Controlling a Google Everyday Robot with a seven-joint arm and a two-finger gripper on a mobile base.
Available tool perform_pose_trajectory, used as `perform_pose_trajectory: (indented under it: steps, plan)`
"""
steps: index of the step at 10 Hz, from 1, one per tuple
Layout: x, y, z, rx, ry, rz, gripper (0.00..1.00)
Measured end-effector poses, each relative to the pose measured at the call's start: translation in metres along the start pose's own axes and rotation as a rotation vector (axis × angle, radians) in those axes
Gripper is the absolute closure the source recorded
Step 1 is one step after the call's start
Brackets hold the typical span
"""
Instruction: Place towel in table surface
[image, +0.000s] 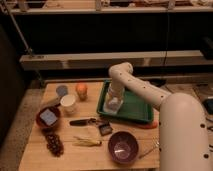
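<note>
The towel is lying in the green tray, near the tray's left edge and towards its front, showing as a small whitish patch. The gripper is hanging straight down over it, right at the towel; whether it is pinching the cloth or standing spread cannot be told. The white arm is reaching in from the right, bending over the tray's far left corner.

The tray is sitting on the table by the far right corner, and a thin orange thing is lying along the tray's front edge.

Left of the tray, an orange and a grey cup are standing near the table's far edge, with a white cup just in front of them. A dark red bowl holding a bluish square is sitting by the left edge, and a dark bunch of grapes is lying towards the front left corner.

In the middle, a dark knife is lying beside a small dark block, with a yellow item nearer the front. A purple bowl is standing by the front edge, a fork to its right.
</note>
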Motion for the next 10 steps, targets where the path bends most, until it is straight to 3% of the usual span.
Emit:
perform_pose_trajectory:
  steps: [2,3,8,10]
  plan:
    - [0.000,-0.001,0.013,0.012,-0.022,-0.007,0.45]
    - [0.000,-0.003,0.016,0.016,-0.029,-0.011,0.50]
    - [0.001,-0.007,0.018,0.020,-0.029,-0.019,0.96]
    - [0.002,-0.007,0.003,0.027,0.016,-0.024,1.00]
